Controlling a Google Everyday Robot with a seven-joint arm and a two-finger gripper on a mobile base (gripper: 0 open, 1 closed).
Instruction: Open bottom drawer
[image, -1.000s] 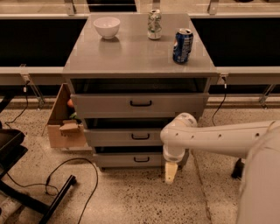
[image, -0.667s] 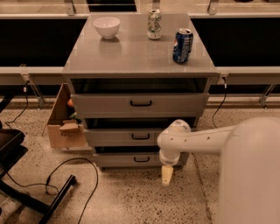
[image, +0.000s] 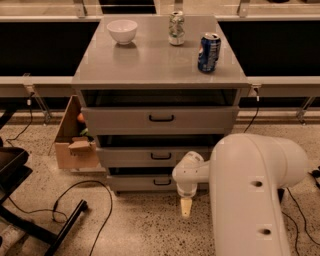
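The grey cabinet (image: 160, 65) has three drawer fronts, each with a small black bar handle. The bottom drawer (image: 137, 183) is the lowest and narrowest front, just above the floor, and its handle (image: 162, 182) sits at its middle. A dark gap shows above its front. My gripper (image: 186, 206) hangs from the white wrist (image: 188, 175), pointing down at the floor, just right of and below that handle. My large white arm link (image: 250, 195) hides the drawer's right end.
A white bowl (image: 122, 31), a silver can (image: 175, 28) and a blue can (image: 208, 52) stand on the cabinet top. An open cardboard box (image: 75, 142) sits left of the cabinet. A black cable (image: 80, 192) and black chair base (image: 35, 227) lie front left.
My wrist and gripper have moved left along the bottom drawer front, closer to its handle. The big arm link has swung in and fills more of the right side.
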